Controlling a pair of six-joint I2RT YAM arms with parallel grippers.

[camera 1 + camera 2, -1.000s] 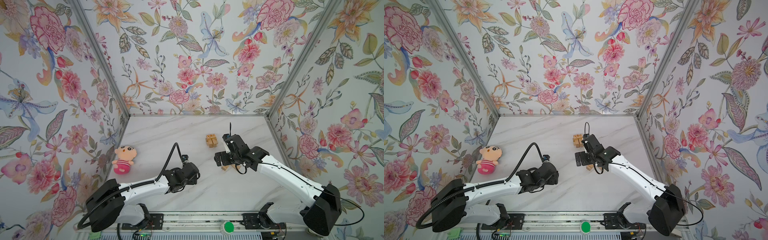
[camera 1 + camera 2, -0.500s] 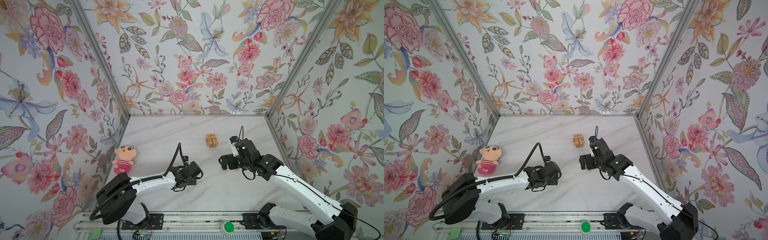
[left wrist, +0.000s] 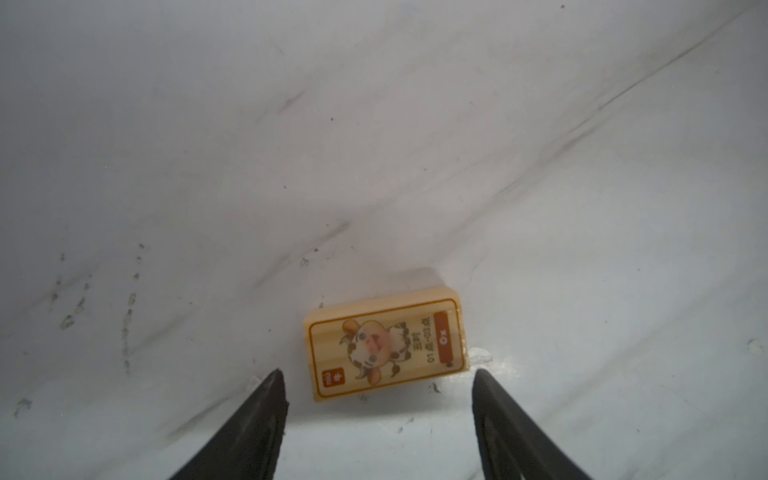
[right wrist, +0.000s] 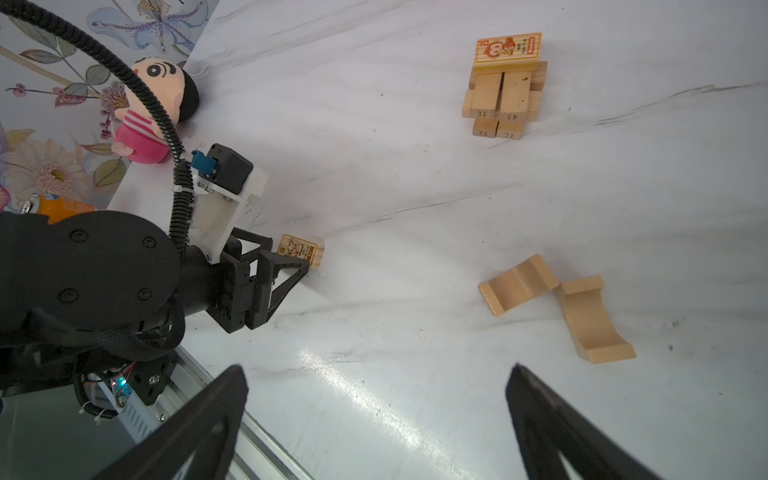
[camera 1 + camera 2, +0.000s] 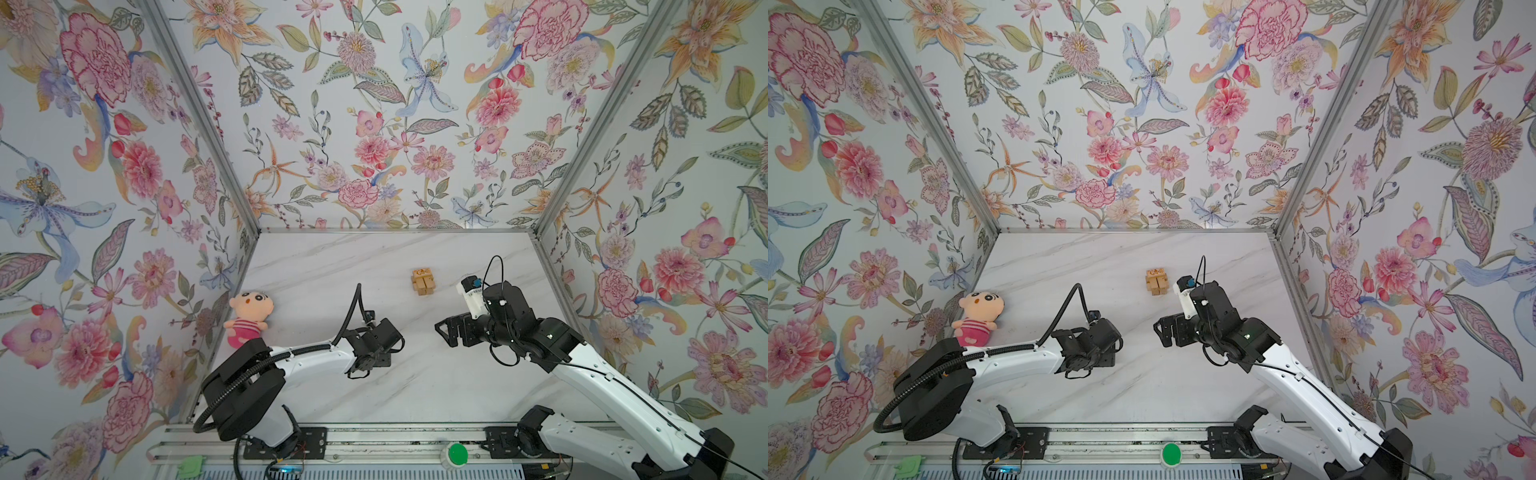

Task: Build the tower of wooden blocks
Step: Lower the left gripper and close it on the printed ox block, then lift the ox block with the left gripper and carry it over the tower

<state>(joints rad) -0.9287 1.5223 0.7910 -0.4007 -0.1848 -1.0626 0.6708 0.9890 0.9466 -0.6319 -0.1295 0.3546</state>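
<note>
The tower is a small stack of tan wood blocks, topped by a printed one, towards the back of the table; it also shows in the right wrist view. A loose cow-printed block lies flat between the tips of my left gripper, whose open jaws stand apart from its ends. Two curved wood blocks lie touching ahead of my right gripper, which is open and empty.
A pink plush doll lies at the table's left edge by the wall. An orange drink can shows behind my left arm. Floral walls enclose three sides, and a metal rail runs along the front.
My left gripper's jaws have narrowed round the printed block. My right arm has drawn back from the tower, towards the front right, staying open.
</note>
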